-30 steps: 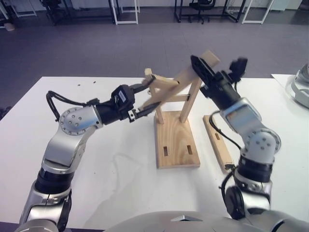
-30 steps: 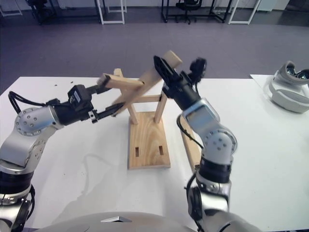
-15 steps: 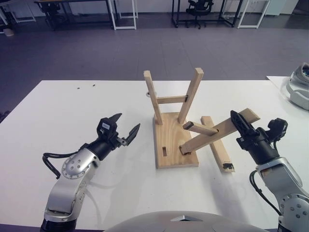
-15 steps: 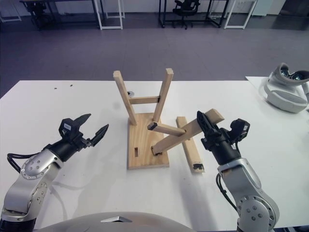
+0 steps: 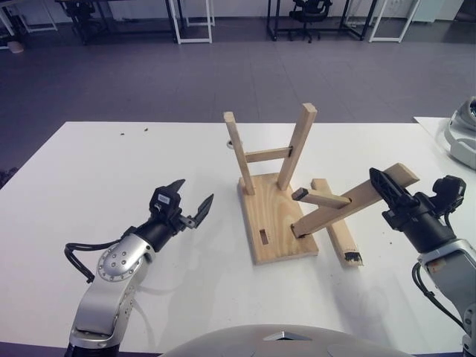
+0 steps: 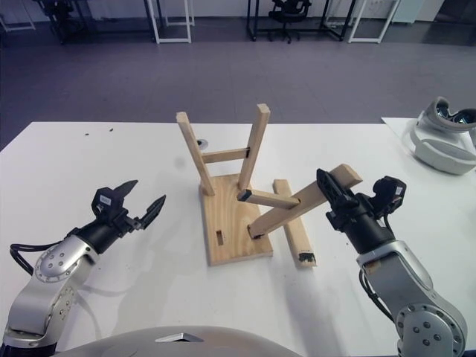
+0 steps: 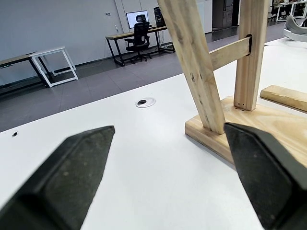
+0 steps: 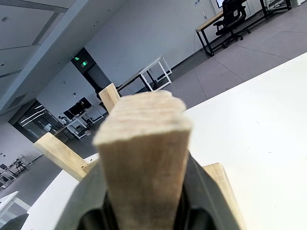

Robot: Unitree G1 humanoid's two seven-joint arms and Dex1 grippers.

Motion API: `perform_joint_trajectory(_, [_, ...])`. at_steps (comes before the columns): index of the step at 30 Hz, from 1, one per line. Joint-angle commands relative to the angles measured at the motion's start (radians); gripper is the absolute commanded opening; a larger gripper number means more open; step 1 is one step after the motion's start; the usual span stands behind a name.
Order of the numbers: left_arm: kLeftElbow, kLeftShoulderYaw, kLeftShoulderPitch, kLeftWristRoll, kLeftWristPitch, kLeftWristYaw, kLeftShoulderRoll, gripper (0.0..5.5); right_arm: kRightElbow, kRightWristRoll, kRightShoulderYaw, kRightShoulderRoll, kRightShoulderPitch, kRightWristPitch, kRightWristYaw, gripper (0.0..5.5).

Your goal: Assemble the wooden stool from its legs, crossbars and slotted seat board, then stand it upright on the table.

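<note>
Left eye view: leg [image 5: 338, 211] clamped in right jaws; left jaws wide, empty.

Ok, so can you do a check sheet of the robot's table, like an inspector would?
Surface: white table, a few dark specks, one round grommet.
Job's things: board lies flat with two legs and a crossbar standing in it; third leg tilted, low end on the board; loose leg lies beside the board.
Clutter: white headset off to the right.
Grippers: left gripper open above the table, empty; right gripper shut on the third leg.
Cables: black cables loop by the arms, off the wood.
Surroundings: grey floor, desks and chairs behind.
</note>
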Motion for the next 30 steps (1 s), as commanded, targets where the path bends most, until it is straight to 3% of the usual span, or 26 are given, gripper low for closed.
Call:
perform_joint_trajectory(1, [-0.010,-0.017,0.001,0.024,0.016,0.024,-0.008,4.19,0.022,-0.052,0.016,-0.042,-0.008,0.013,-0.021,1.04])
perform_joint_trajectory(9, [-0.011,-0.030,0.007,0.037,0.019,0.040,-0.010,4.19,-0.005,-0.158,0.061,-0.118,-0.042,0.033,-0.041,1.04])
perform_joint_trajectory(13, [-0.013,-0.030,0.001,0.057,0.033,0.066,-0.024,4.19,-0.093,-0.336,0.255,-0.187,-0.128,0.119,-0.098,1.04])
perform_joint_trajectory(17, [-0.009,-0.041,-0.023,0.052,0.050,0.060,-0.016,4.19,-0.065,-0.469,0.372,-0.160,-0.083,0.115,-0.066,1.04])
perform_joint_trajectory(20, [0.003,-0.036,-0.042,0.048,0.058,0.050,-0.006,4.19,-0.024,-0.465,0.356,-0.120,-0.085,0.091,-0.045,1.04])
perform_joint_trajectory(27, [0.027,-0.044,-0.066,0.057,0.045,0.067,-0.027,4.19,-0.034,-0.358,0.229,-0.063,-0.325,-0.018,-0.003,1.04])
perform_joint_trajectory(30, [0.043,-0.043,-0.063,0.061,0.033,0.072,-0.035,4.19,-0.065,-0.286,0.182,-0.072,-0.439,-0.052,0.026,1.83])
